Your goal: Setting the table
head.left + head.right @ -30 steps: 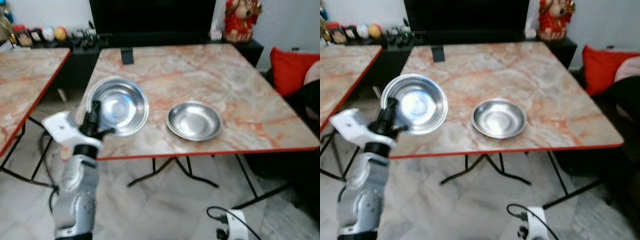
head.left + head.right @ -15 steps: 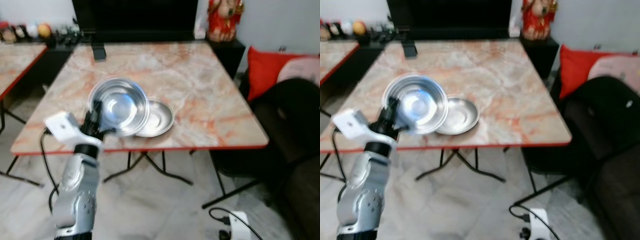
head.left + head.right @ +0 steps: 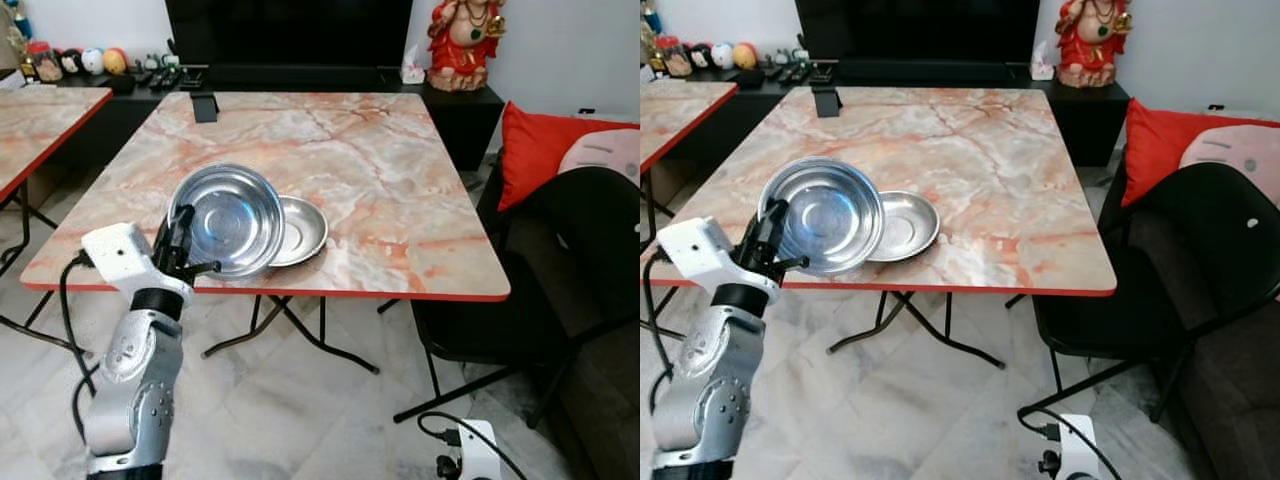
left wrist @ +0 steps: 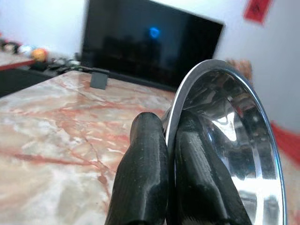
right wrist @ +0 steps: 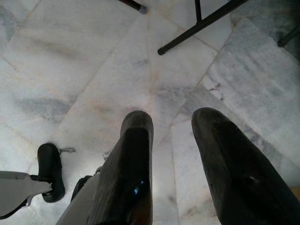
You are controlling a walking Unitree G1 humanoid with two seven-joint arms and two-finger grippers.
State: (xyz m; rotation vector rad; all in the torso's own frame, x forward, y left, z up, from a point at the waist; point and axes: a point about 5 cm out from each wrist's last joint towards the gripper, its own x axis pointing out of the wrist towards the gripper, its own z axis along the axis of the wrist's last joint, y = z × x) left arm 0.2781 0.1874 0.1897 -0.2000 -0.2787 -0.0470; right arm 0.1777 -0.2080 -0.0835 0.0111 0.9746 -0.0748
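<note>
My left gripper is shut on the rim of a shiny steel bowl, held tilted above the near left part of the marble table. In the left wrist view the two black fingers pinch the bowl's rim. A second, shallower steel bowl lies on the table just right of the held one, partly hidden behind it. My right gripper hangs low over the tiled floor, open with nothing between its fingers.
A black chair stands at the table's right side, with a red cushion behind it. A small black stand sits at the table's far left. Another marble table is on the left. Cable and plug are attached to my right arm's white wrist mount.
The camera has swung, so the table now sits left of centre and the chair shows. The held bowl now overlaps the second bowl instead of standing apart from it.
</note>
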